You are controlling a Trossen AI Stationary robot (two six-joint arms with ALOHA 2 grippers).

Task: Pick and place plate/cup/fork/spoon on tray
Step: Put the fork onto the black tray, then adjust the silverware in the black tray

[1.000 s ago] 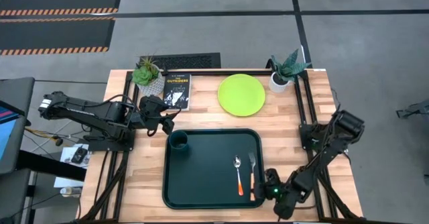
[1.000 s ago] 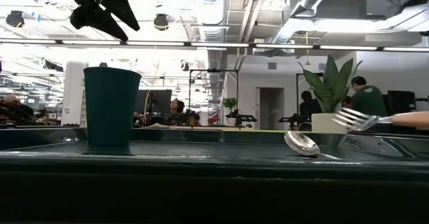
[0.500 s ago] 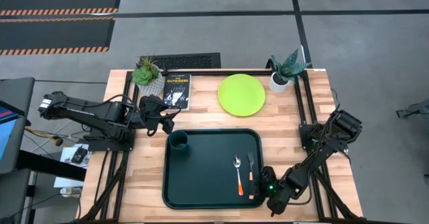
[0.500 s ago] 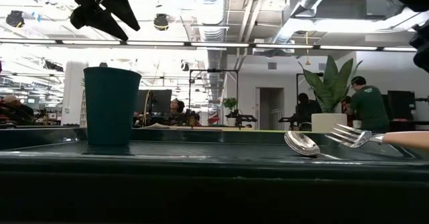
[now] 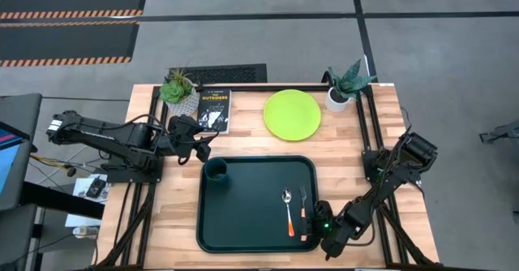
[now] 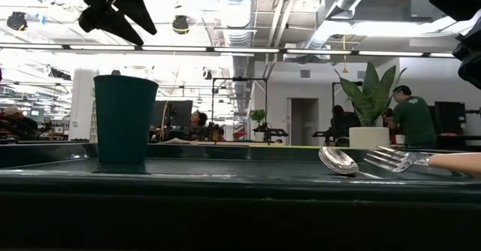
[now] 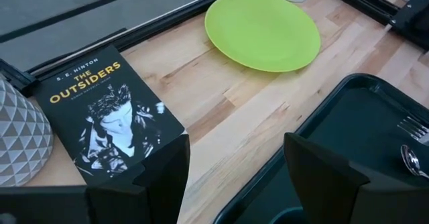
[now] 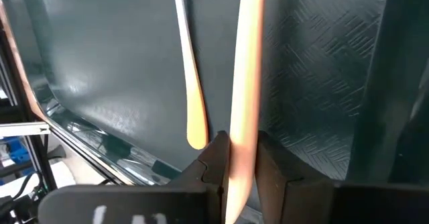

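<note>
Black book point(image 7: 110, 113) cover reads "THE OUTSIDERS"; above it, seemingly "S. E. HINTON".

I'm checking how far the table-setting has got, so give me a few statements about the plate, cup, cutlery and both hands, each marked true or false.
1. The plate lies on the tray. False: it lies on the bare wood beyond the tray, near the potted plant.
2. The cup stands in a corner of the tray. True.
3. The right hand is shut on the fork. True: its fingers pinch the handle over the tray.
4. The spoon lies off the tray. False: it lies on the tray beside the fork.
5. The left hand holds the book. False: it hangs open and empty between book and tray.
</note>
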